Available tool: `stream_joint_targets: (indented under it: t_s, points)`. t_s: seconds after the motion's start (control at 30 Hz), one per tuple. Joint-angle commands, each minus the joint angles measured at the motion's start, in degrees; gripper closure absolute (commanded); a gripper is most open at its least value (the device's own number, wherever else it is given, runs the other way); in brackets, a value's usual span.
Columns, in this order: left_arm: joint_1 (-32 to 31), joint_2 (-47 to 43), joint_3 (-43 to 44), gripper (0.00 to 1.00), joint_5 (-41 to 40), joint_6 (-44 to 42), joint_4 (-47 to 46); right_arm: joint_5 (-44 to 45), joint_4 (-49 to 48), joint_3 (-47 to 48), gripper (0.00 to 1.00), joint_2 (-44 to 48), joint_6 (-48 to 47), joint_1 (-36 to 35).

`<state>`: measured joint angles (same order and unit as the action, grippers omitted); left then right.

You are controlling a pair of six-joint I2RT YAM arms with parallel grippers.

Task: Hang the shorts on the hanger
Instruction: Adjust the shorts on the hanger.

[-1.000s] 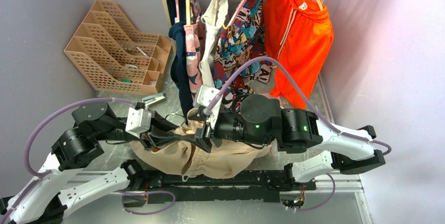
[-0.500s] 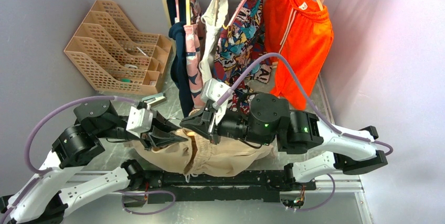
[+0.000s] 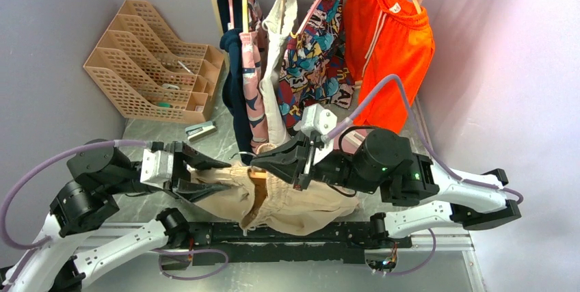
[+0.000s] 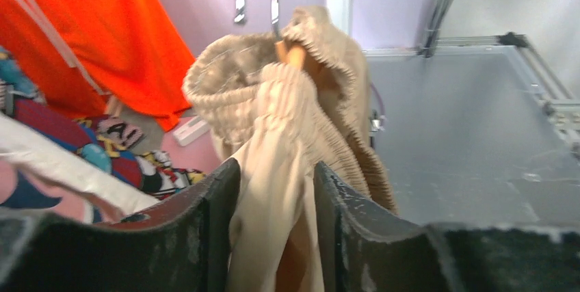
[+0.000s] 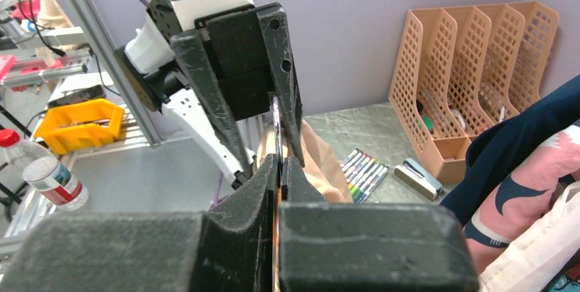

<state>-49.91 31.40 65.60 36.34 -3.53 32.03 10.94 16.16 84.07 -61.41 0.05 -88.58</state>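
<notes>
Compared with a second ago, the left arm is sitting further left and its jaws are standing wider. The left gripper point(image 4: 273, 172) is straddling a fold of the shorts point(image 3: 294, 200); it is not pinching that fold right now. The shorts are soft tan cloth with a ribbed, gathered waistband. They are bunching over the hanger point(image 4: 295, 55), a slim orange-tan bar showing inside the waistband, between the two grippers above the table's near edge. The right gripper point(image 5: 280, 162), spread a second ago, is now pressing together on the hanger's thin neck and sitting further right.
</notes>
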Motion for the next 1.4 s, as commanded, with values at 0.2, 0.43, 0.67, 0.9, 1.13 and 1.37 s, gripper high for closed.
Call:
stream_joint_targets:
  t_s: [0.2, 0.43, 0.67, 0.9, 1.13, 1.37]
  points:
    - [0.32, -3.41, 1.74, 0.69, -12.40, -0.79, -0.28, -0.84, -5.40, 0.03, 1.00, 3.95, 1.30, -0.02]
    - [0.34, -5.84, 0.99, 0.64, -19.87, 0.41, -3.50, 0.62, -4.52, 0.04, 1.00, 5.96, 0.79, -0.08]
    - [0.34, -7.40, 0.47, 0.52, -22.07, 1.22, -2.21, 0.59, -5.69, -0.70, 1.00, 8.53, 1.00, -0.03]
    - [0.32, -7.33, 1.05, 0.43, -22.29, 1.19, -2.34, -0.07, -6.07, -0.86, 1.00, 8.86, 0.91, -0.02]
    - [0.31, -1.14, 14.29, 0.25, -18.04, -1.47, -4.41, -4.72, -0.91, 3.77, 1.00, 6.37, 0.86, -0.07]
    - [0.34, 9.15, 17.94, 0.23, 3.89, -0.38, -2.05, -5.47, 0.54, 4.48, 1.00, 4.27, 0.65, -0.04]
